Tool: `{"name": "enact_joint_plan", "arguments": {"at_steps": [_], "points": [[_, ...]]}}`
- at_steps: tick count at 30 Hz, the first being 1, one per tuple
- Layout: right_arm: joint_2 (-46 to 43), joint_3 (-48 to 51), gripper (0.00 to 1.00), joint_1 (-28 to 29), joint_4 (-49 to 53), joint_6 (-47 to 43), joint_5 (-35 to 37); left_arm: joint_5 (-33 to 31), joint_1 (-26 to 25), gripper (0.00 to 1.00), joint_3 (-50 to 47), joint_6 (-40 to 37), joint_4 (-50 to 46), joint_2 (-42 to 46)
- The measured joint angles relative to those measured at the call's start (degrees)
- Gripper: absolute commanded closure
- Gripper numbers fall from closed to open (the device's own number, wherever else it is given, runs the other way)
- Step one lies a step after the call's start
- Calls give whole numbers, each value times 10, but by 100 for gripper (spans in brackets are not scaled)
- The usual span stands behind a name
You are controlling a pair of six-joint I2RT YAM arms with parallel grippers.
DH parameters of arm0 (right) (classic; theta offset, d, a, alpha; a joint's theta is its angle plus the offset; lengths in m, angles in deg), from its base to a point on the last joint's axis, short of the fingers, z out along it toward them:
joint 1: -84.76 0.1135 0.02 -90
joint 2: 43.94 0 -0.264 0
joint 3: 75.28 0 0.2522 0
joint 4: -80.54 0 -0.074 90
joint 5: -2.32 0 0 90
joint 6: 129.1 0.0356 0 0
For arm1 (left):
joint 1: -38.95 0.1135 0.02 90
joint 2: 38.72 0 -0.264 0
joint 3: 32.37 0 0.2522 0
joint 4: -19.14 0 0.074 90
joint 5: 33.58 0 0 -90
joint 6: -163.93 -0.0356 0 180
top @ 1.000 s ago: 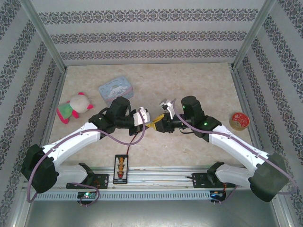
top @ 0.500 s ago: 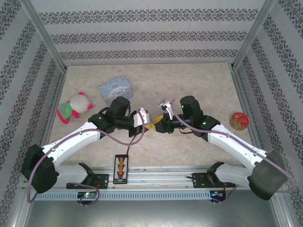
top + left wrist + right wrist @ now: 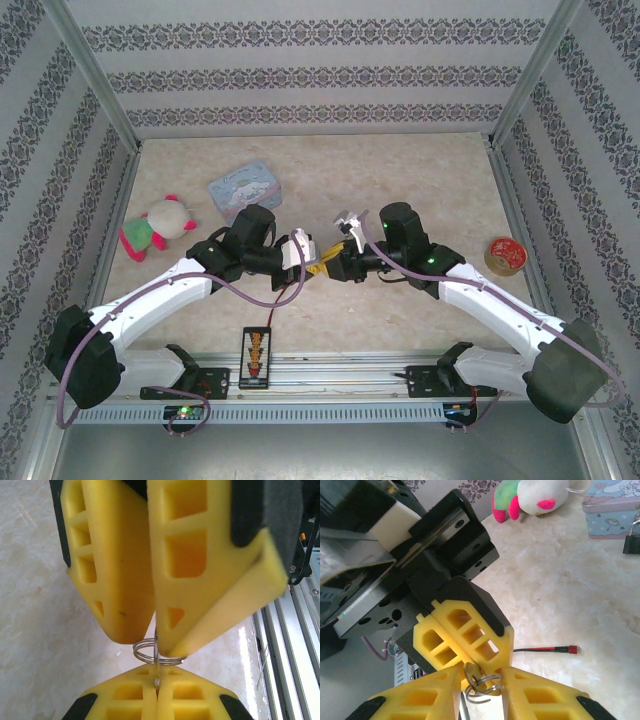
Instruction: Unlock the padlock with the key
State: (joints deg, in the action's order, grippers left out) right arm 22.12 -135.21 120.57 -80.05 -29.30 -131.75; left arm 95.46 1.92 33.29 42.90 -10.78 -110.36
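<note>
Padlock point(image 3: 632, 539) sits on the table point(image 3: 420, 170), well apart from both grippers and just in front of the light-blue tin point(image 3: 615, 504). The right wrist view cuts it at the frame edge, and I can't tell whether it touches the tin wall. The tin's lid is down, so anything inside is hidden from me. A plush toy point(image 3: 535, 495) lies beyond, clipped at the top of the frame.

Key point(image 3: 156, 670) is up off the table at the middle, between the two grippers, which meet tip to tip. On the left wrist view the left gripper point(image 3: 150, 642) has its yellow fingers clenched. The thin blade comes out of the slit between them, with a split ring point(image 3: 483, 686) looped round it. The blade's upper end runs into the right gripper point(image 3: 157, 675).

There the fingers look pressed together along a seam, yet the right wrist view shows a gap between them with the ring in it. So the right one is part open, not clamped. Most of the key is buried between the fingers, and I can't make out its teeth.

A thin wire with a red tip point(image 3: 545, 650) lies on the table past the grippers. From above, the meeting point is too small to read.
</note>
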Motion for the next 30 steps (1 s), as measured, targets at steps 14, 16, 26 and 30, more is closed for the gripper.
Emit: {"name": "enact_joint_plan", "arguments": {"at_steps": [14, 16, 26, 30], "points": [[0, -6, 74, 3, 1, -8, 1, 7, 0, 100, 0, 4, 0, 0], [1, -6, 74, 3, 1, -8, 2, 10, 0, 100, 0, 4, 0, 0], [20, -8, 79, 3, 1, -11, -2, 10, 0, 100, 0, 6, 0, 0], [20, -9, 85, 3, 0, -12, -4, 7, 0, 100, 0, 6, 0, 1]]}}
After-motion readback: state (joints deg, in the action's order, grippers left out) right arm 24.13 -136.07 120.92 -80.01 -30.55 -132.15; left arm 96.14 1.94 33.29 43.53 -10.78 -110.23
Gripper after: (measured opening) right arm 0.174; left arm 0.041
